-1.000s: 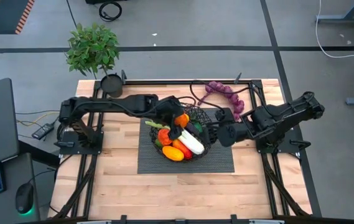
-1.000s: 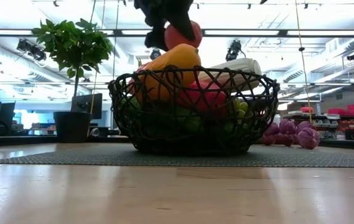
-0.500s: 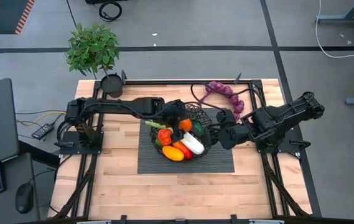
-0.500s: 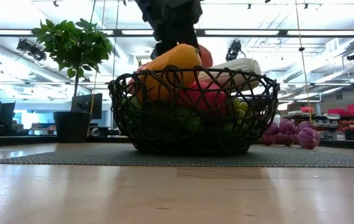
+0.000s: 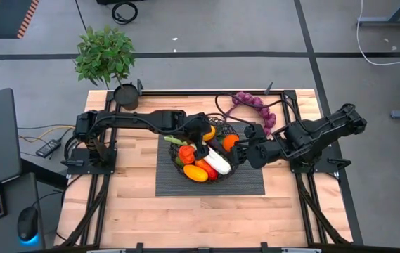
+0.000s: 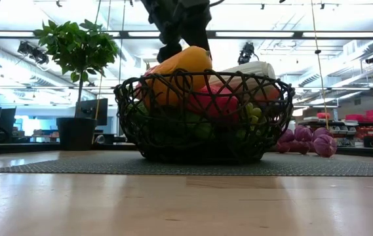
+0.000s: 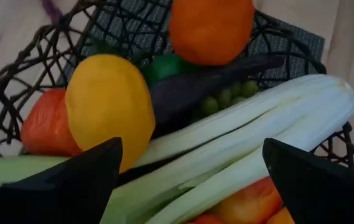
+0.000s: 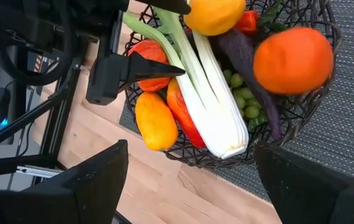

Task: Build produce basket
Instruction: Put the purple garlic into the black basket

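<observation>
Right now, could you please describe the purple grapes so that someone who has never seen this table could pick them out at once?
Start at the black wire basket on the grey mat mid-table. Go past its rim toward the table's far right corner: the purple grapes lie there on bare wood, beside the right arm. They are the only produce outside the basket, a long curved string of dull purple balls.

The basket [image 5: 207, 151] sits on a mat [image 5: 178, 184] at the centre of the worktop [image 5: 136, 211], piled with produce [image 5: 200, 166]; a leek [image 5: 217, 160] lies across the heap. The left gripper [image 5: 201, 137] hangs over the basket's rear left, its fingers spread with nothing between them. The right gripper [image 5: 245, 149] waits just beside the basket's right rim. A bunch of grapes [image 5: 256, 105] lies behind the basket to the right, a potted plant [image 5: 108, 60] at the rear left corner.
</observation>
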Controlling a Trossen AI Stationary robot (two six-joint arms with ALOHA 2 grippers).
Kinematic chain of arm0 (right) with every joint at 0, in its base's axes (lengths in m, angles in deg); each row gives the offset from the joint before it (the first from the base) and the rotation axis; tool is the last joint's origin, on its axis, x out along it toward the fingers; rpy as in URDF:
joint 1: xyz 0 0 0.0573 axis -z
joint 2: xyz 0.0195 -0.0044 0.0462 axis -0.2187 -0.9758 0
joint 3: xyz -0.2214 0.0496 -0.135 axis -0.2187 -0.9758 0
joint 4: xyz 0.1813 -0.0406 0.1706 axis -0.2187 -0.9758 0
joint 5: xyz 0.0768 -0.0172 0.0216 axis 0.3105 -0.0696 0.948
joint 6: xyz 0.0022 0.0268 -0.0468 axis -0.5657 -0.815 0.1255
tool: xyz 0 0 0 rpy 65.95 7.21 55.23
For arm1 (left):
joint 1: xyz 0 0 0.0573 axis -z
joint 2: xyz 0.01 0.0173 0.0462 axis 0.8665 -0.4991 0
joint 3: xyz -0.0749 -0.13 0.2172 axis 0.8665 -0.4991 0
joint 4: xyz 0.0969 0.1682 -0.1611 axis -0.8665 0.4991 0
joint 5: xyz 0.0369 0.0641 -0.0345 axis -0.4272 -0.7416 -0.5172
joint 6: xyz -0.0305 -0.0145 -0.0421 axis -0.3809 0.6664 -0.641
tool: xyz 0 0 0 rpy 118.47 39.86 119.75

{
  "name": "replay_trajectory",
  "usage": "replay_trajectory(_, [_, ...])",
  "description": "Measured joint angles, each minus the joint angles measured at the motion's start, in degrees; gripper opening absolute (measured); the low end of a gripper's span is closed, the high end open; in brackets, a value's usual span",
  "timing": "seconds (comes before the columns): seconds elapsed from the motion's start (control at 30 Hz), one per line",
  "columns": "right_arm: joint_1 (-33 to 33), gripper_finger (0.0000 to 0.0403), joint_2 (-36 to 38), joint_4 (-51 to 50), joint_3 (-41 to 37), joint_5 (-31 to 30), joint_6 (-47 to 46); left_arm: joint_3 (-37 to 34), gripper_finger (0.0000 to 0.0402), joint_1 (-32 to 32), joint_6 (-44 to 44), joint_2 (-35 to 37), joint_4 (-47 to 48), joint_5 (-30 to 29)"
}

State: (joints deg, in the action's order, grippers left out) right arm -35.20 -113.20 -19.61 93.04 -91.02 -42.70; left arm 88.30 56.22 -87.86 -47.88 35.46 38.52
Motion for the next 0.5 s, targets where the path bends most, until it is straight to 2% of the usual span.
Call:
replay_trajectory(0.33, [0.0, 0.0347, 0.0, -2.1, 0.0, -0.3, 0.1, 0.9, 0.0394, 0.0, -1.8, 1.3, 5.1, 0.1])
replay_trajectory(0.5, [0.0, 0.0347, 0.1, -3.9, -0.5, -0.3, -0.4, 6.7, 0.0394, -0.2, -1.9, 1.8, 10.0, 0.1])
